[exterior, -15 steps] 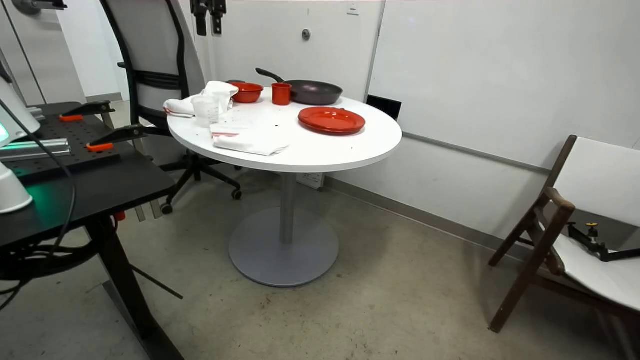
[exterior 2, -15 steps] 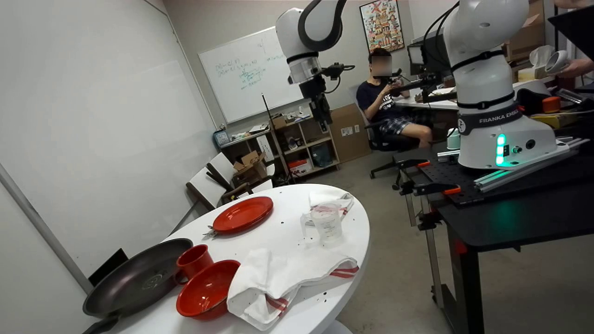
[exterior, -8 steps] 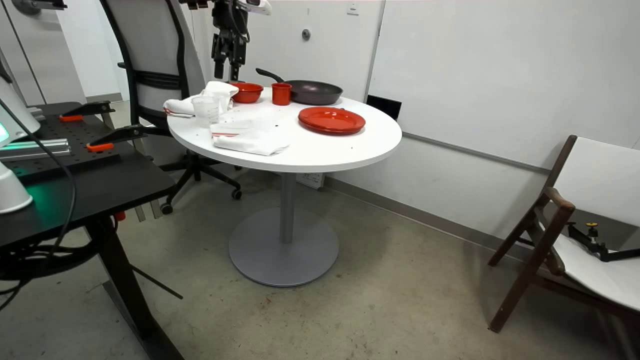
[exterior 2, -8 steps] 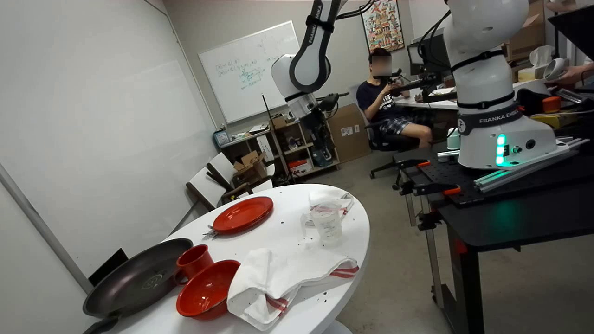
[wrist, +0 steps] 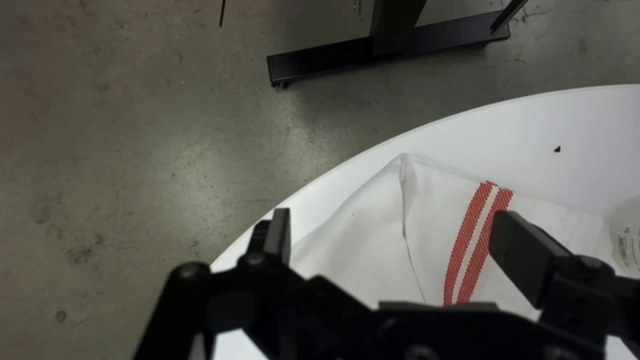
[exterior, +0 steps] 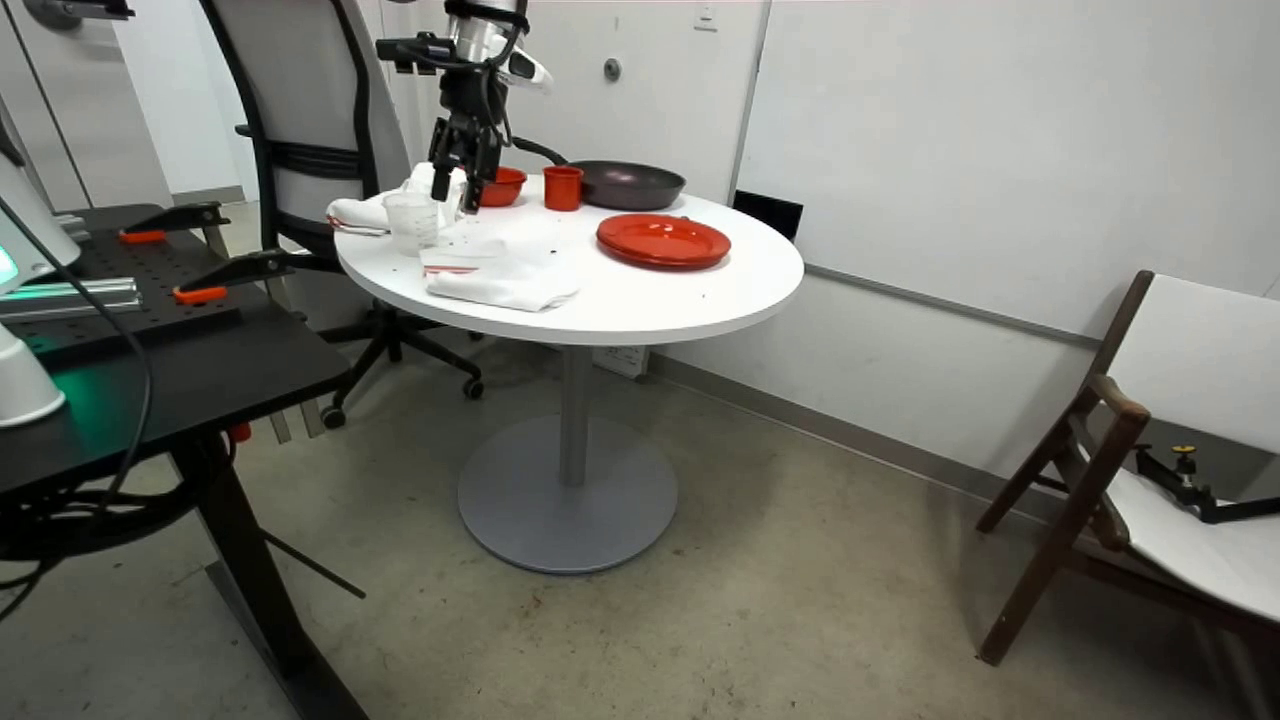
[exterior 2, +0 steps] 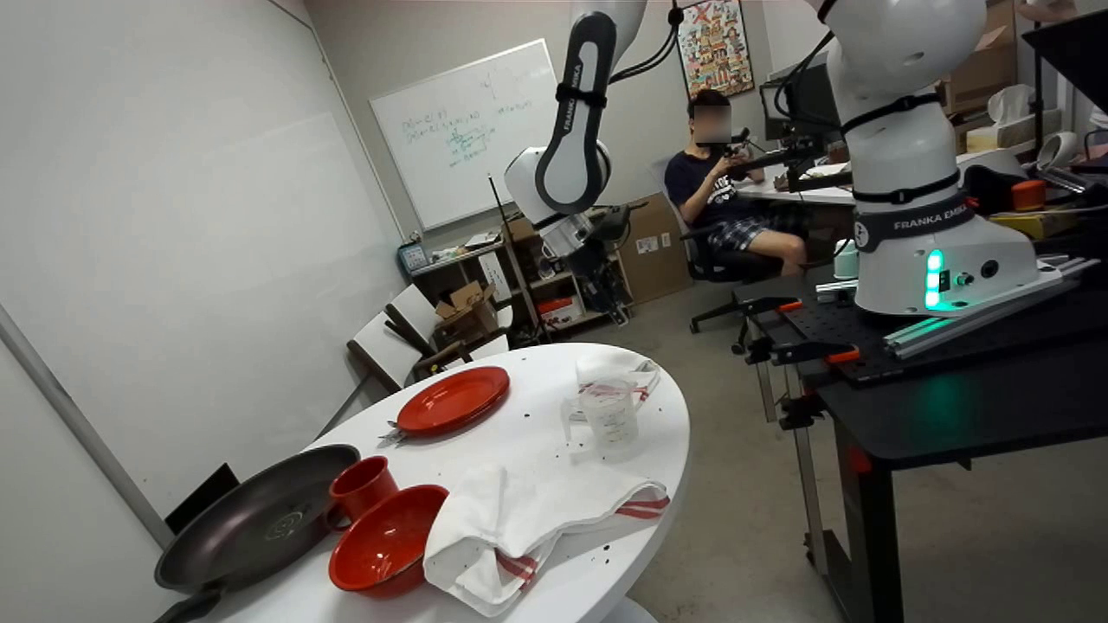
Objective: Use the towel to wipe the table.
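The towel (exterior: 495, 282) is a thin white cloth with red stripes, lying lightly rumpled near the edge of the round white table (exterior: 700, 300). In an exterior view the towel (exterior 2: 616, 372) is partly behind a clear measuring cup (exterior 2: 613, 415). My gripper (exterior: 455, 203) is above the table, pointing down, open and empty. It also shows above the far table edge in an exterior view (exterior 2: 619, 316). In the wrist view the towel (wrist: 370, 240) lies below and between the spread fingers (wrist: 392, 220), apart from them; its lower part is hidden by the gripper.
A bunched white cloth heap (exterior 2: 519, 519) lies beside a red bowl (exterior 2: 381, 545), red mug (exterior 2: 362, 486) and black pan (exterior 2: 260, 519). Red plates (exterior: 664, 240) sit farther along. Dark crumbs (wrist: 557, 149) are scattered on the table. A black desk (exterior: 200, 380) and an office chair (exterior: 310, 110) stand nearby.
My gripper has come down from high above toward the table, and shifted right in the exterior view that shows the pedestal. The towel and the other objects have not moved.
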You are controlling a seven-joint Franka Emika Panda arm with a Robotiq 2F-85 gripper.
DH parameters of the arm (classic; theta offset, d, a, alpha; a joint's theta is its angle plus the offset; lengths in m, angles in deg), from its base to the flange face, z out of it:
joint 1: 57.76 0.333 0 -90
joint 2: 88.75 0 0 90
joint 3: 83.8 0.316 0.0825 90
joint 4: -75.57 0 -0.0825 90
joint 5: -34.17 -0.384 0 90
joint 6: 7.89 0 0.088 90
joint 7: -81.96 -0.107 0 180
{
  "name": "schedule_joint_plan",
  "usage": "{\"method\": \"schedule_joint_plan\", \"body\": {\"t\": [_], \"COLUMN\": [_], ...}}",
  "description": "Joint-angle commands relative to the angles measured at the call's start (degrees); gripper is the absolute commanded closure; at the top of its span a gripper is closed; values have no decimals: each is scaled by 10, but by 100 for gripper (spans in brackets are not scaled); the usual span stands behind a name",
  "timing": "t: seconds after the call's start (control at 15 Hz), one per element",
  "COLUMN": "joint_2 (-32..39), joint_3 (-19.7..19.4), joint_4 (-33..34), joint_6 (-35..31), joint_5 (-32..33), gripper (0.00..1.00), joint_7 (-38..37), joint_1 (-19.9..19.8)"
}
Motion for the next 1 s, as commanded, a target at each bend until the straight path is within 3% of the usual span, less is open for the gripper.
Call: {"method": "schedule_joint_plan", "body": {"t": [0.0,0.6,0.93], "joint_2": [32,76,113], "joint_3": [8,31,39], "joint_4": [3,-4,-9], "joint_6": [-28,-213,-265], "joint_5": [-27,-42,-41], "gripper": [0,0,0], "joint_7": [38,113,127], "joint_1": [-2,-19,-27]}}
